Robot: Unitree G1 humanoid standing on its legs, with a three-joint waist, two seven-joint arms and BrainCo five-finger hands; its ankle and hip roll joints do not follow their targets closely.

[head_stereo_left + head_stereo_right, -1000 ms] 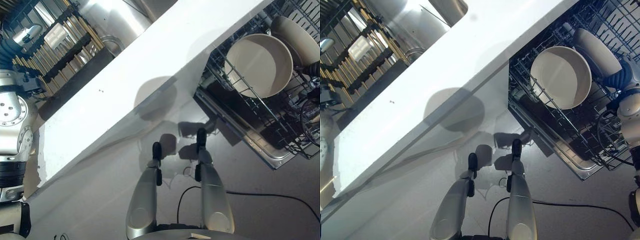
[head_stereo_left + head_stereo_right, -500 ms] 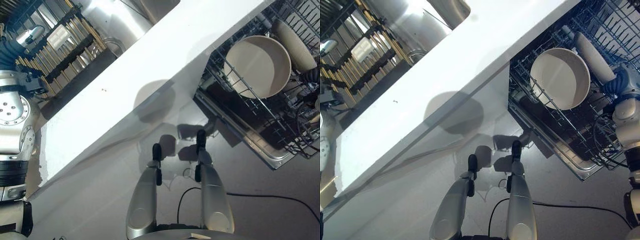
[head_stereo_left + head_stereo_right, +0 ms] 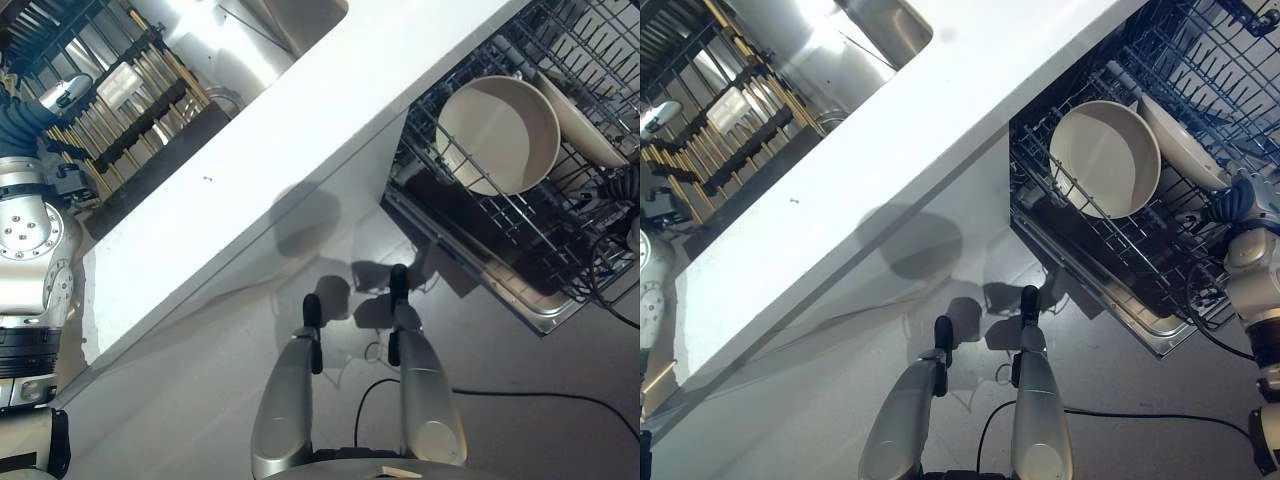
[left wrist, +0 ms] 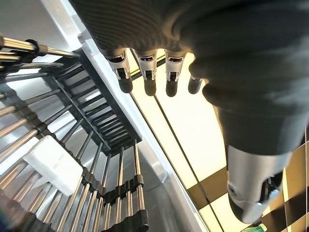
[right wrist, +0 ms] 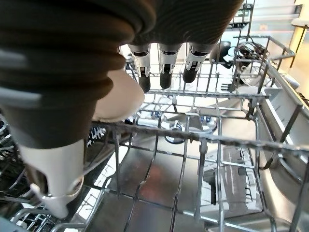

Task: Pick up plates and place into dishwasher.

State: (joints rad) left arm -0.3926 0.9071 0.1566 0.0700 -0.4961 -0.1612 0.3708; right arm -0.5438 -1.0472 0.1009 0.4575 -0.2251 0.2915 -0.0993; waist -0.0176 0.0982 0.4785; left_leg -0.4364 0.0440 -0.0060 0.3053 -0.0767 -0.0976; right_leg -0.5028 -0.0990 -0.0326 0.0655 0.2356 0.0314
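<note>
The right robot hand (image 5: 72, 96) hangs over the dishwasher's lower rack (image 5: 203, 140), fingers straight and holding nothing; a cream plate (image 5: 118, 94) leans just beside its fingers (image 5: 164, 77). The risk is that this tilted plate slips between the wire tines or knocks the cream bowl (image 3: 1103, 158) standing beyond it, should the fingers brush it. Both dishes are round, plain and glossy. Far off, the left robot hand (image 4: 227, 67) hovers open above a metal drying rack (image 4: 87, 159) at the sink.
</note>
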